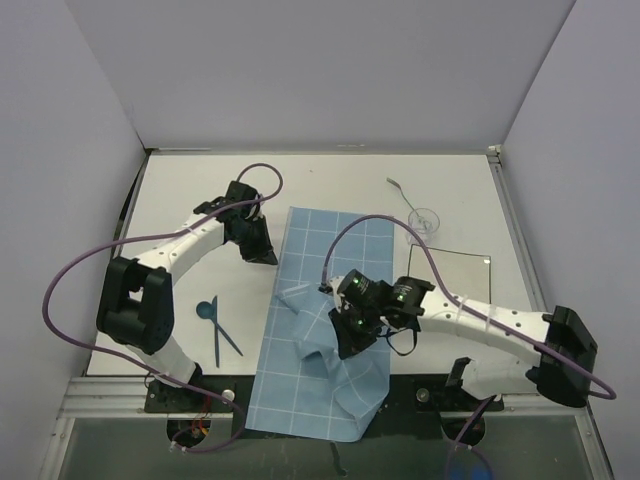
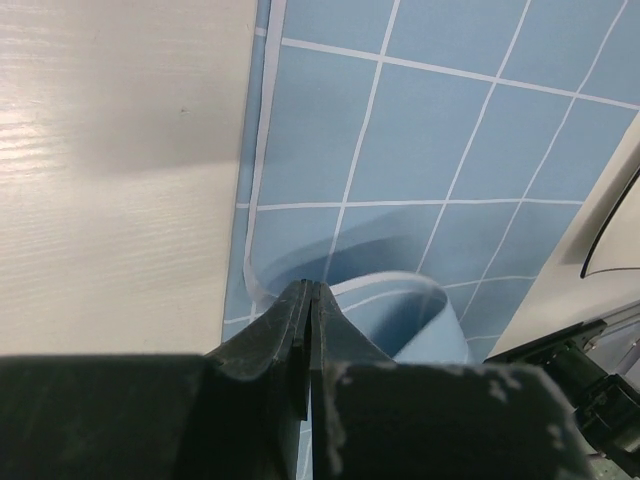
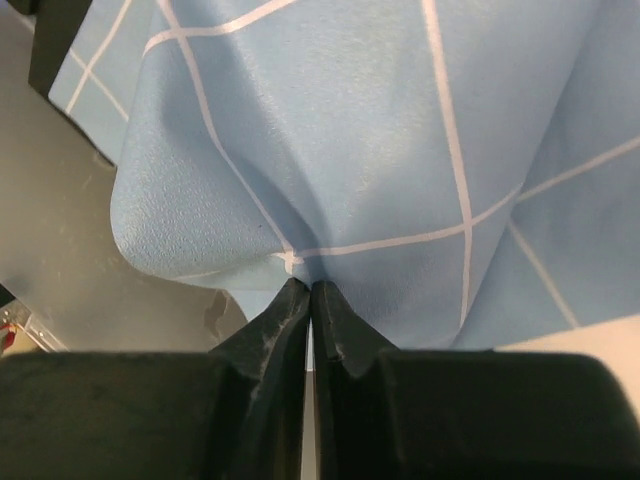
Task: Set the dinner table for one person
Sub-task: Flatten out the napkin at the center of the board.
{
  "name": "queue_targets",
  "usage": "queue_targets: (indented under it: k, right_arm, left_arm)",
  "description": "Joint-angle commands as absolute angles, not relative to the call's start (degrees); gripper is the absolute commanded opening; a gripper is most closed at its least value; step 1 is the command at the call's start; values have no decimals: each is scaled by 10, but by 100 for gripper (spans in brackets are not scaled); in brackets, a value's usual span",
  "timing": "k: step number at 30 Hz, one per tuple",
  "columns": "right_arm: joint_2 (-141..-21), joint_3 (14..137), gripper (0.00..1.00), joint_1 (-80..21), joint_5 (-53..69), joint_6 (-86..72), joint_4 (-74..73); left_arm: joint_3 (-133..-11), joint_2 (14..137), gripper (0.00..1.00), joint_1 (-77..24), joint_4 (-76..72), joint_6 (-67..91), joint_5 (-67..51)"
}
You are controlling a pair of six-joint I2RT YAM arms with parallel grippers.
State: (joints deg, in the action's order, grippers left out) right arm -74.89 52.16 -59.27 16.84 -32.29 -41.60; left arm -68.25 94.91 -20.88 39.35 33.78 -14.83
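- Where the blue gridded mat (image 1: 330, 260) spills over the near edge of the dinner table (image 1: 200, 190), it's crumpled into bunched folds; the rest lies flat twd the far side
- right gripper (image 1: 350, 338): clenched on a raised fold at the mat's near end; fingertips (image 3: 285, 320) pinched tight, cloth tenting above them
- blue utensils (image 1: 218, 332): two, crossed, on bare tabletop left of the mat
- left gripper (image 1: 262, 250): further back, at the mat's left edge; closed and empty, hovering above the table
- clear glass (image 1: 425, 218) + thin grey utensil (image 1: 400, 188): far right, off the mat, near each other
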Motion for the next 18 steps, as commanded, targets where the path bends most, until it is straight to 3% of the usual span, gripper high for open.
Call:
queue_targets:
  k: [1,5,6,12,18]
  right_arm:
    - [-667,497,12,-639,121,-394,-474]
    - [-600,465,57,-662,127,-425,-487]
    - [-588,458,64,-665,126,-431,-491]
    - [-562,436,70,-675,115,-452,-495]
    - [-614,454,70,-689,112,-452,-460]
  left_arm:
    - [-681,911,0,-207,374,332,-148]
    - [-672,912,0,-210,365,336,-152]
    - [-671,913,0,-211,362,338,-154]
    - [-660,914,0,-221,350,345,-155]
    - [-639,914,0,-226,348,345,-158]
